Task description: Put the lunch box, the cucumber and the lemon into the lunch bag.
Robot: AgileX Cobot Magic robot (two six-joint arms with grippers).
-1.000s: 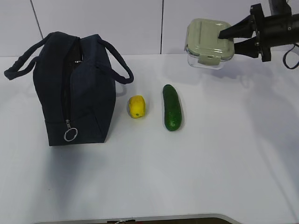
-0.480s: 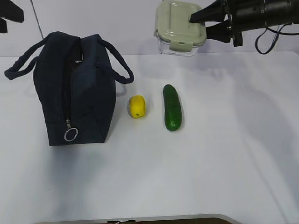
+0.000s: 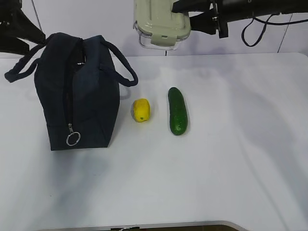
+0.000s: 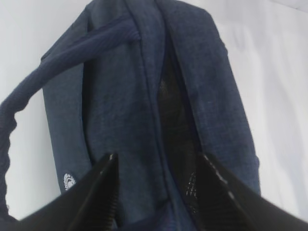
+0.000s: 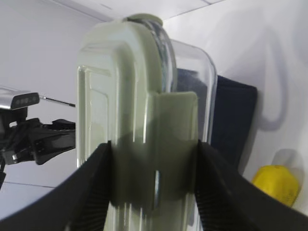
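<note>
— At the top centre of the exterior view, the lunch box (image 3: 160, 24) now hangs in the air, carried by the right claw (image 3: 190, 12). A second ago it was over at the upper right of the frame; it has travelled leftward and a little higher.

— How is it held?

— The right wrist view shows the two jaws clamped on the sage-green lid and the clear base, on either side of the clip. The grip looks firm and the box sits on its edge between them.

— And the lunch bag (image 3: 77, 94)?

— Standing at the left of the bench (image 3: 231, 159), zipper undone, with its silver ring pull (image 3: 72, 139) low on the front. The box is not yet above the mouth; it is up and to the right of it, over the near handle.

— What about the left claw (image 4: 156, 192)?

— It has come into the upper left corner of the exterior view, where a second ago there was nothing. The left wrist view looks straight down the dark slit of the bag, jaws partly spread and holding nothing. I judge it is there to hold the opening wide.

— The rest?

— The lemon (image 3: 141, 109) lies just right of the bag, the cucumber (image 3: 177, 110) beside it, apart. Both are untouched, so the first of three items is under way.
</note>
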